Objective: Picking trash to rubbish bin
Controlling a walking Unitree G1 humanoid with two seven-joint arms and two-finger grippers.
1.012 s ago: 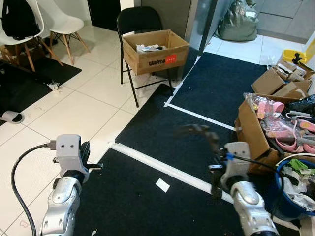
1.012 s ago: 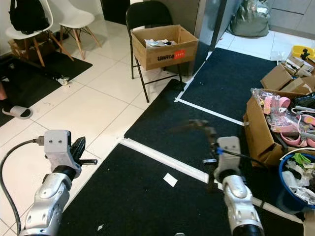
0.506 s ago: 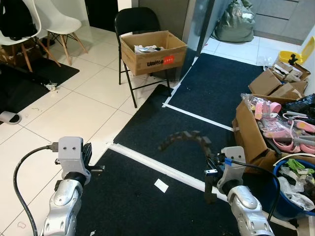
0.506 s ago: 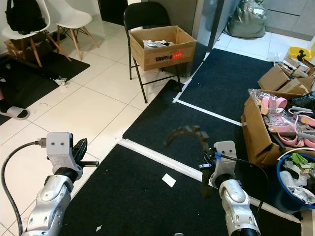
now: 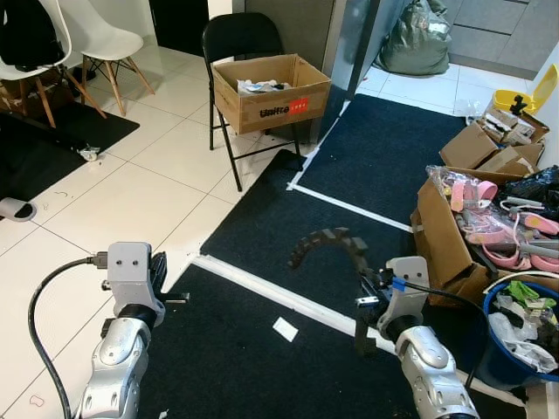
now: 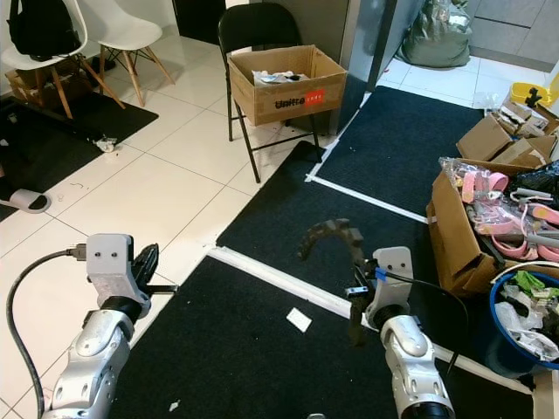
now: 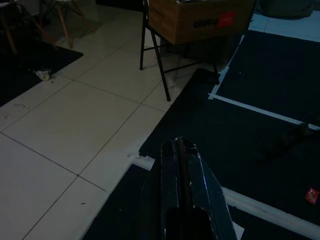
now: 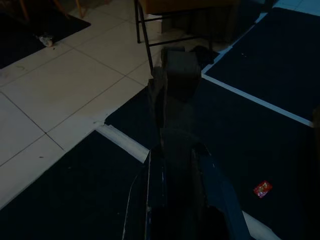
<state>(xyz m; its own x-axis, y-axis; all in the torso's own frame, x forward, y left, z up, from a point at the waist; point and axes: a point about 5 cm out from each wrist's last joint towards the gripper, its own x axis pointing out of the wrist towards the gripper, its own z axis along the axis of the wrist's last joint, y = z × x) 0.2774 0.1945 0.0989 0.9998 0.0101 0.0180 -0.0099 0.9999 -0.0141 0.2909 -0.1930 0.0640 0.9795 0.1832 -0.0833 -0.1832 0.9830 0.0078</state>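
Observation:
A dark, segmented curved strip (image 5: 325,236) arches up from my right gripper (image 5: 367,281), which is shut on it above the black carpet; in the right wrist view the strip (image 8: 178,75) stands between the fingers (image 8: 150,185). One end of the strip hangs below the wrist. At the far right stands the blue rubbish bin (image 5: 500,368), filled with rubbish. A white paper scrap (image 5: 285,329) lies on the carpet between my arms. A small red wrapper (image 8: 262,188) lies on the carpet too. My left gripper (image 7: 181,146) is shut and holds nothing, over the carpet's edge.
An open cardboard box (image 5: 441,234) of pink items stands beside the bin, with more boxes (image 5: 489,148) behind it. A black folding chair (image 5: 244,52) carries a cardboard box (image 5: 272,92). White chairs (image 5: 105,44) and a crumpled scrap (image 5: 90,153) are on the tiles at left.
The whole picture has shifted a little, so the camera moved. My right arm has drifted left with the strip, which was blurred and now shows sharp. The left arm looks unchanged.

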